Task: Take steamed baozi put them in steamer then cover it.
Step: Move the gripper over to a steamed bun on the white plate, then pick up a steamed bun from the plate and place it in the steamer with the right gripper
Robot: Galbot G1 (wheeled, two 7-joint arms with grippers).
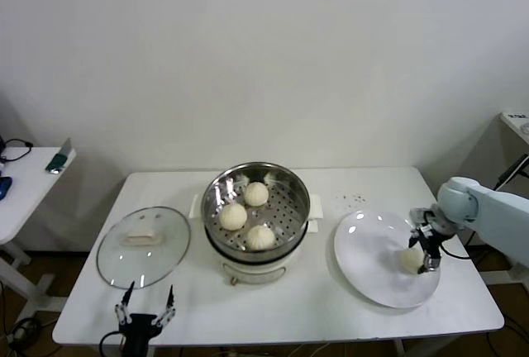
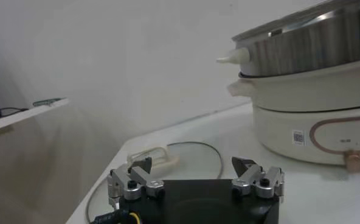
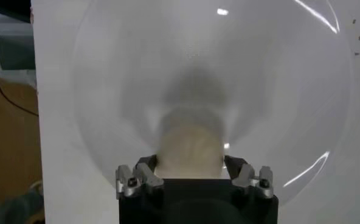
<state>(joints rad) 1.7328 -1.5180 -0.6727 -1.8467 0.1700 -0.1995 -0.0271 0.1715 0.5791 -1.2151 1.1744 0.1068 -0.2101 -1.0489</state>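
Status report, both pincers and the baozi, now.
Right pincer closing around last baozi on plate. Left pincer open, idle by glass lid. Three baozi in steamer.

Even, bright overhead light; glare spots on the plate (image 3: pixel 289 73); the bun (image 3: pixel 189 146) appears blurred with a soft shadow.

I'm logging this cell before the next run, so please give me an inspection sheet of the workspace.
Surface: white table, some dark specks near the plate.
Job's things: three baozi in the steamer; fourth baozi on the white plate; glass lid flat on the table, left of the steamer.
Clutter: nothing seen.
Grippers: right gripper at the plate, fingers on either side of the fourth baozi; left gripper open, at the table's near edge.
Cables: dark cables at the left side table.
Surroundings: white wall.
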